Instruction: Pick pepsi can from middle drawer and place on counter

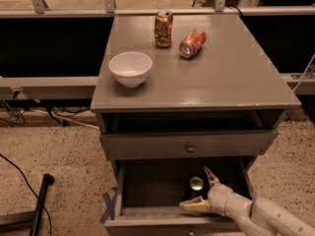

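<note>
- I see the gripper (196, 191) low at the right, reaching into the open middle drawer (162, 223), its jaws spread apart.
- The pepsi can (196, 183) stands upright between the jaws: one finger rises just behind and right of it, the other lies low in front. I cannot tell whether either touches it.
- The can sits right of centre in that drawer.
- Up on the tabletop (236, 77) are a white bowl (130, 68), an upright gold-brown can (163, 28) and an orange-red can (192, 43) on its side.
</note>
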Robot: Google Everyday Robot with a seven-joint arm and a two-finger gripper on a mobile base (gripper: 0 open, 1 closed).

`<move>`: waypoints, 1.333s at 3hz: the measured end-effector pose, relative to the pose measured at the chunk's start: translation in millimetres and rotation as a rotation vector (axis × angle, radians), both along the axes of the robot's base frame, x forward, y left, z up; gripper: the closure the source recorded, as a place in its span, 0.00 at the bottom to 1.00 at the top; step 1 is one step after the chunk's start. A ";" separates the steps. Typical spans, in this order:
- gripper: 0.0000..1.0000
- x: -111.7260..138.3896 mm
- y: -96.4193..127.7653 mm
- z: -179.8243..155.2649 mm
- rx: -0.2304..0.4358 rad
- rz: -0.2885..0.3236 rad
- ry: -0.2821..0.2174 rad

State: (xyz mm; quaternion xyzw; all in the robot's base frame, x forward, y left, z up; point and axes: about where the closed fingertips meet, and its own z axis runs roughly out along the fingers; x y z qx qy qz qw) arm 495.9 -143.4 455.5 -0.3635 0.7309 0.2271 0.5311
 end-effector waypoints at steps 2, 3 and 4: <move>0.41 12.6 -2.0 -23.4 -0.035 -0.026 0.026; 0.64 12.6 -6.9 -18.7 0.011 -0.030 0.025; 0.95 -0.8 -34.0 40.7 0.106 0.015 -0.025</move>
